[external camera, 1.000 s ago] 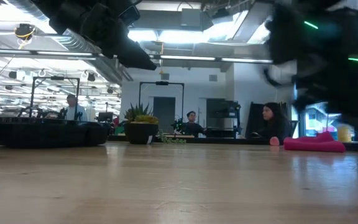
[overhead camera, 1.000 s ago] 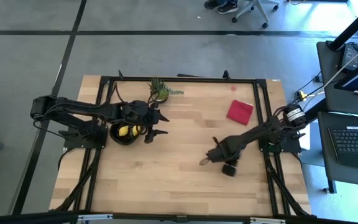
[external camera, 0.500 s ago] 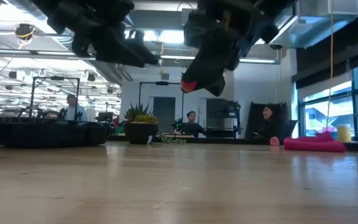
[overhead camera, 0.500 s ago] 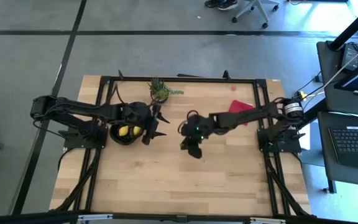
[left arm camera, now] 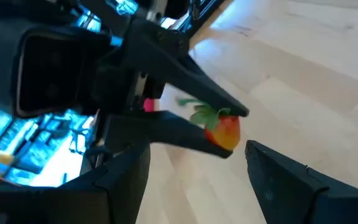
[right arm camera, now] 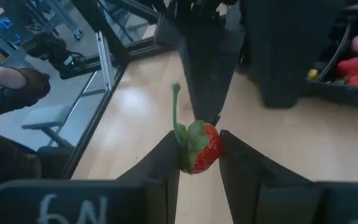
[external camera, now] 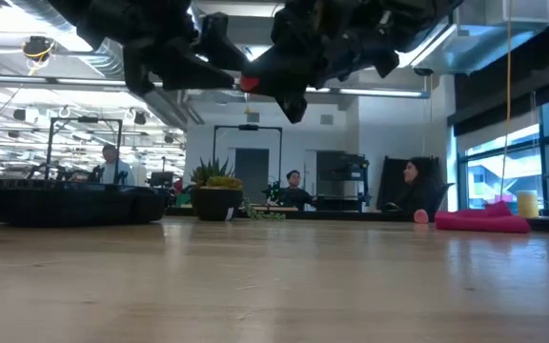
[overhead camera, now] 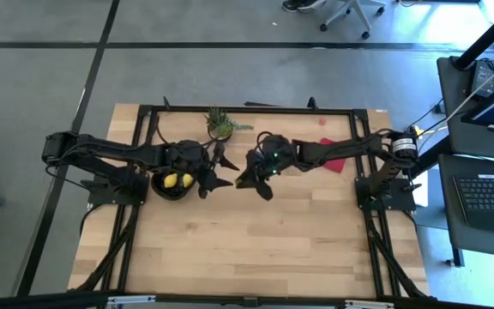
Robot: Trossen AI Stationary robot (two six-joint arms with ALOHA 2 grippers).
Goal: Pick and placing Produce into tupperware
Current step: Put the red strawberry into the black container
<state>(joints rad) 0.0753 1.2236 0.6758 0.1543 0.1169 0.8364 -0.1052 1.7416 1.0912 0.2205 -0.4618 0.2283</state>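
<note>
The right gripper [overhead camera: 245, 178] hangs above the wooden table [overhead camera: 247, 249], its fingers closed on a red toy strawberry [right arm camera: 199, 147] — the berry sits between the two fingertips with its green leaves and stem pointing up out of the grip. From the left wrist camera the same strawberry [left arm camera: 224, 129] shows pinched at the very tips of the right arm's fingers, well clear of the tabletop below it. In the low view the berry [external camera: 248, 83] is a small red spot high over the table.

Just beside it, facing it tip to tip, is the left gripper [overhead camera: 215, 172], its fingers spread wide with nothing between them. Directly behind the left gripper, under that arm's wrist, lies the black tupperware [overhead camera: 156, 190] with yellow lemon-like pieces [overhead camera: 171, 180] in it; the right wrist camera also catches red and pink fruit [right arm camera: 355, 66] inside it.

Beyond both grippers, toward the table's far edge, stands a small potted plant [overhead camera: 220, 125] — and behind the right arm lies a flat red square [overhead camera: 336, 165], partly covered by the arm.
</note>
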